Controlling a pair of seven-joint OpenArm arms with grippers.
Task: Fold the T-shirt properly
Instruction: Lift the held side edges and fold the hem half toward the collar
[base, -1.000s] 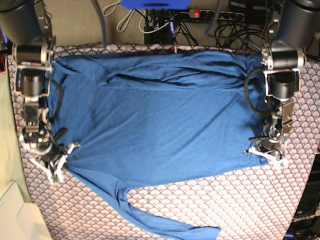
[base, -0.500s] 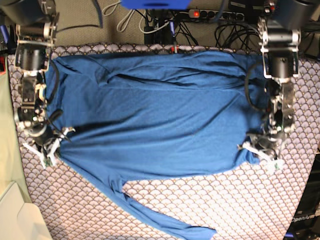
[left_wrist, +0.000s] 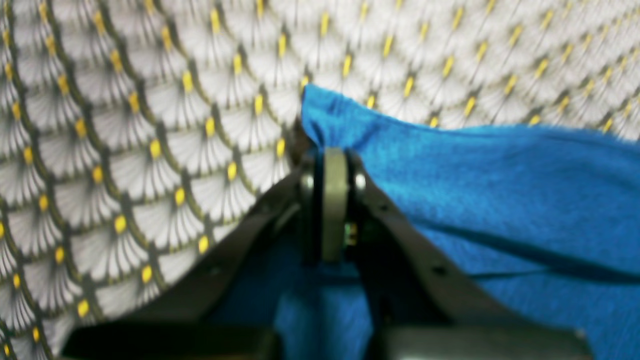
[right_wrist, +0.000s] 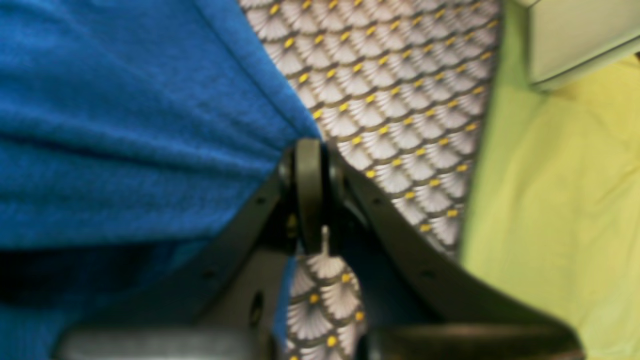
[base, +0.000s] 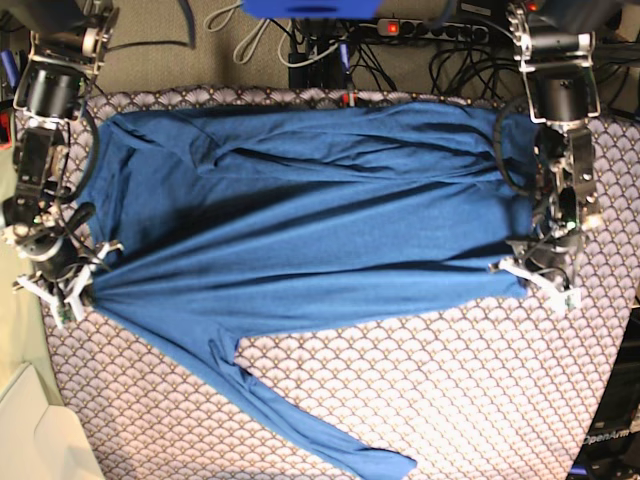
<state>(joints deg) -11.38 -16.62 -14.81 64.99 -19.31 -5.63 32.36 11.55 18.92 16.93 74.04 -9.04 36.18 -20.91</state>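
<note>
T-shirt (base: 310, 230) pinched, apparently taut, patterned tablecloth (base: 450, 400)

This looks like a robotics lab bench. A table (base: 420, 400) wears a fan-patterned cloth, with two robot arms mounted at its far corners. Behind it a power strip (base: 430, 28) with a lit red switch lies among tangled cables (base: 350, 60) on grey carpet.

T-shirt (right_wrist: 125, 125) blurred in wrist views
</note>
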